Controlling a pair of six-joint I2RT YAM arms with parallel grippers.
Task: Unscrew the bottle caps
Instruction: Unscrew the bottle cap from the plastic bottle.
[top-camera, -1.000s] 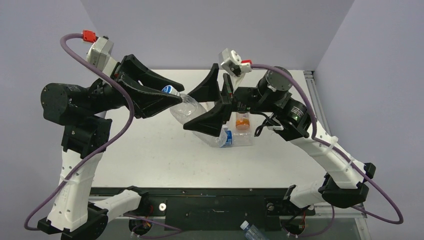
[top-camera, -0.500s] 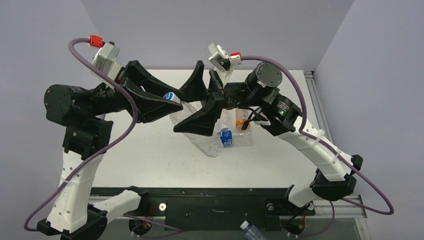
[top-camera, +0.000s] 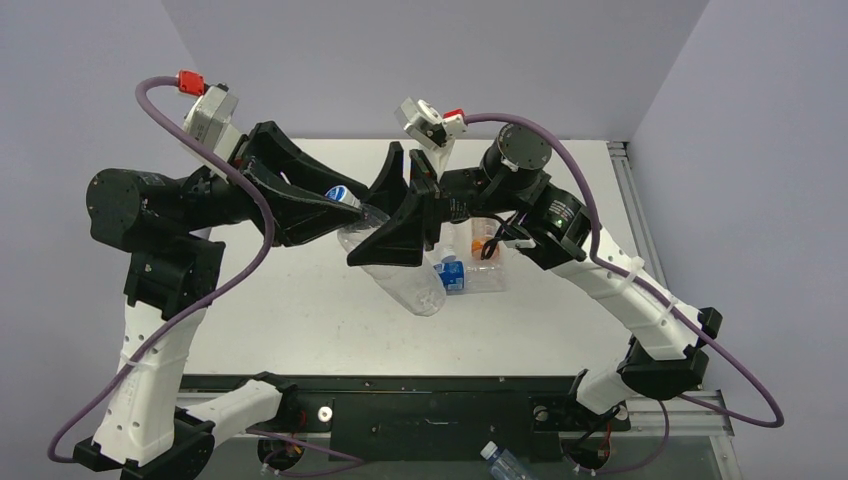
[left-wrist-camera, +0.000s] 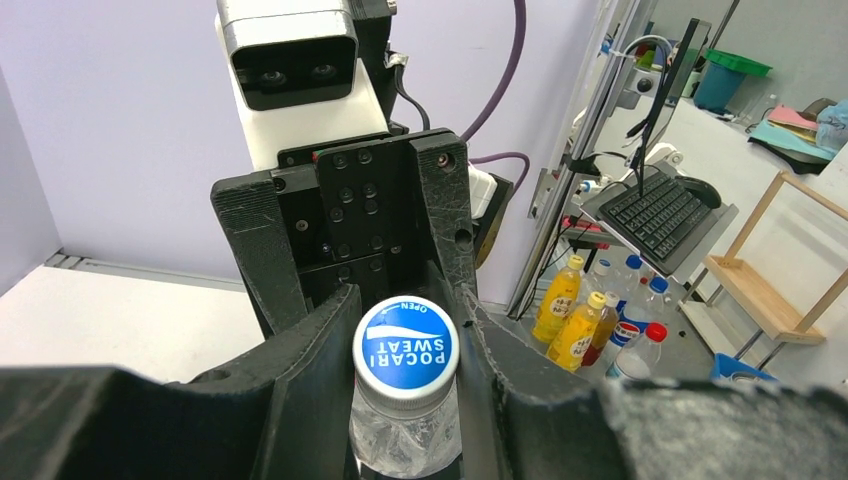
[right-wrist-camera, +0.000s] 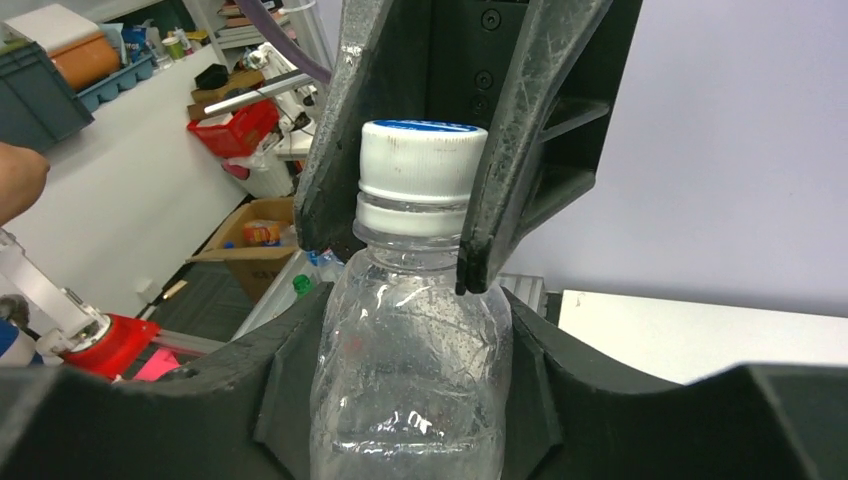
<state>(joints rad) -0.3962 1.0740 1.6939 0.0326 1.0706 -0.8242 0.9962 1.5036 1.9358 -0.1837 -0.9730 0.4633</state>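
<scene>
— Two arms meet over the counter (top-camera: 300, 300), sharing one clear bottle (top-camera: 410, 285). How far along?

— Barely started, I'd judge. Its cap sits fully on the neck. A blue-labelled bottle (top-camera: 470, 275) and an orange bottle (top-camera: 484, 245) lie beside the clear bottle's base, and I cannot tell their caps' state.

— Poses?

— The right end effector (right-wrist-camera: 412, 320) squeezes the clear bottle's body. The left end effector (top-camera: 352, 198) reaches in from the neck end, clamped on the blue-topped cap (left-wrist-camera: 405, 345).

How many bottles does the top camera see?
4: clear bottle held up, blue-labelled bottle lying on the table, orange bottle behind it, fourth bottle below the near edge. More may be hidden.
</scene>
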